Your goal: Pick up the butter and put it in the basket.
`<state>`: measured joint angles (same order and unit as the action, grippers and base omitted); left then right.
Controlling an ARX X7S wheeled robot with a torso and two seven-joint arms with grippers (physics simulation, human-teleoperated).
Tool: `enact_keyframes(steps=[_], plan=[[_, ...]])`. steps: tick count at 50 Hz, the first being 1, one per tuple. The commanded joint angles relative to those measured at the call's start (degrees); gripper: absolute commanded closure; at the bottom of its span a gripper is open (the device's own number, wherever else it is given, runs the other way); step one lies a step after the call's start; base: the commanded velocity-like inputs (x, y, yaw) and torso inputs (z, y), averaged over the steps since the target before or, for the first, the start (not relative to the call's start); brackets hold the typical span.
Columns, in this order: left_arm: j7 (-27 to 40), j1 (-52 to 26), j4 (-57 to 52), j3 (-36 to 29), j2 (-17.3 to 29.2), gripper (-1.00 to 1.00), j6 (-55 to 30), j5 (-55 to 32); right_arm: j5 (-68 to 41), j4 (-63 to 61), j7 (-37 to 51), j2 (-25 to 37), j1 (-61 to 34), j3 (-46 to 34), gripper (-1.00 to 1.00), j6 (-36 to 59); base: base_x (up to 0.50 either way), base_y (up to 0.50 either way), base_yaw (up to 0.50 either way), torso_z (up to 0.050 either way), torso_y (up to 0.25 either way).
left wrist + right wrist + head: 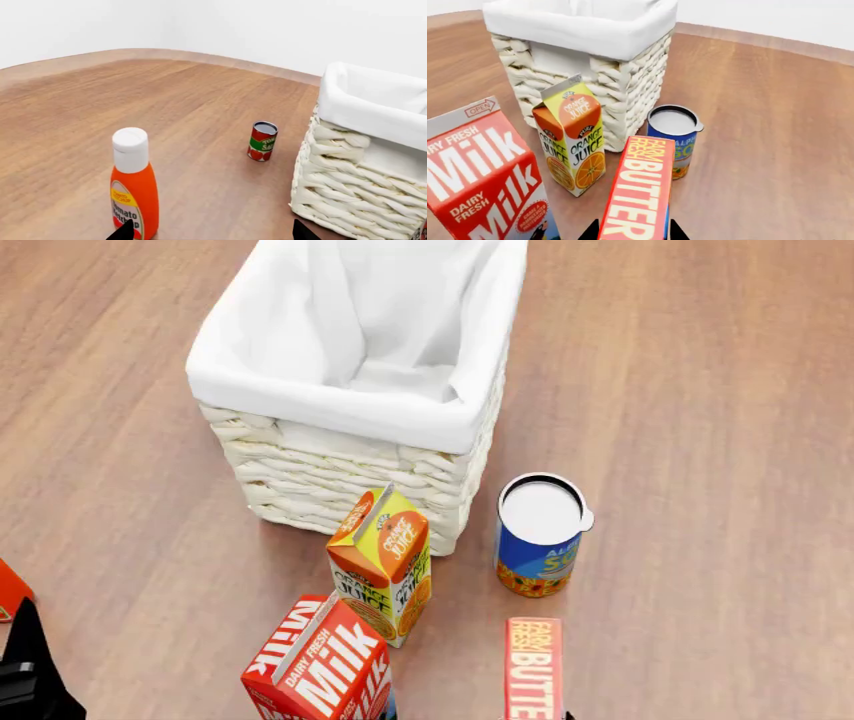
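**Table stock: basket, cartons, cans, butter box**

Basket (350, 478): cream woven wicker, white cloth liner folded over rim; nothing visible inside but the liner. Stands on wooden table (694, 390).

Orange juice carton (382, 562): upright, just in front of basket.

Blue can (539, 535): upright, white lid, beside juice carton, near basket corner.

Milk carton (320, 665): red and white, near juice carton.

Butter (639, 192): slim red box, white "BUTTER" lettering, yellow-orange lettering at far end; lying between the two dark tips of the right claw (630, 232), which sit close against its sides, seemingly clamped.

Ketchup bottle (134, 186) and tomato can (263, 141): upright, apart, beside basket.

Left claw (210, 232): tips apart, holding nothing.
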<state>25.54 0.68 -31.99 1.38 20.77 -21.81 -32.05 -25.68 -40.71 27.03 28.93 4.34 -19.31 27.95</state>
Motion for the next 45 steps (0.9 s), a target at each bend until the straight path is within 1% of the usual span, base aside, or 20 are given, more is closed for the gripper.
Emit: enact_keyframes(steps=[1, 6, 11, 18, 23, 30, 35, 39, 43, 45], plan=[[0.11, -0.11, 0.21, -0.49, -0.05, -1.00, 0.29, 0.25, 1.74, -13.02, 4.76, 4.61, 5.25, 5.15, 1.00, 3.41, 0.00, 0.00, 0.00, 0.000, 0.000], [0.28, -0.08, -0.02, -0.41, 0.06, -1.00, 0.18, -0.01, 0.18, -17.27, 7.01, 6.72, 7.20, 8.09, 1.00, 5.19, 0.00, 0.00, 0.00, 0.000, 0.002], [0.48, -0.06, -0.36, -0.29, 0.17, -1.00, 0.06, -0.29, -1.32, -19.11, 8.93, 8.86, 9.46, 10.59, 1.00, 3.68, 0.00, 0.00, 0.00, 0.000, 0.000], [0.63, -0.24, -0.30, -0.31, 0.18, -1.00, 0.08, -0.47, -9.67, -19.22, 22.52, 22.34, 5.57, 4.63, 1.00, -4.09, 0.00, 0.00, 0.00, 0.000, 0.001], [0.81, -0.49, -0.32, -0.17, 0.18, -1.00, -0.04, -0.80, -13.56, -19.08, 26.57, 26.89, 1.96, 2.75, 1.00, -6.42, 0.00, 0.00, 0.00, 0.000, 0.002], [0.99, -0.77, -0.29, -0.05, 0.15, -1.00, 0.03, -1.12, -18.60, -18.28, 27.74, 29.00, -3.02, 2.79, 1.00, -5.84, 0.00, 0.00, 0.00, 0.002, 0.000], [1.02, -0.78, -0.01, -0.37, 0.01, -1.00, 0.19, -0.97, -21.83, -16.40, 26.92, 30.48, -4.46, 4.69, 1.00, -6.95, 0.00, 0.00, 0.00, 0.000, 0.002], [1.10, -0.82, 0.17, -0.52, -0.08, -1.00, 0.28, -0.92, -25.58, -15.02, 26.39, 30.35, -9.35, 4.27, 1.00, -4.30, 0.00, 0.00, 0.00, 0.000, 0.000], [1.20, -0.84, 0.12, -0.68, -0.11, -1.00, 0.23, -0.98, -24.78, -12.64, 24.47, 29.27, -10.14, 3.85, 1.00, -5.24, 0.00, 0.00, 0.00, 0.000, 0.000], [1.27, -0.89, 0.20, -0.81, -0.15, -1.00, 0.24, -0.90, -25.37, -11.41, 23.67, 28.51, -12.22, 3.18, 1.00, -4.29, 0.00, 0.00, 0.00, 0.000, 0.005]])
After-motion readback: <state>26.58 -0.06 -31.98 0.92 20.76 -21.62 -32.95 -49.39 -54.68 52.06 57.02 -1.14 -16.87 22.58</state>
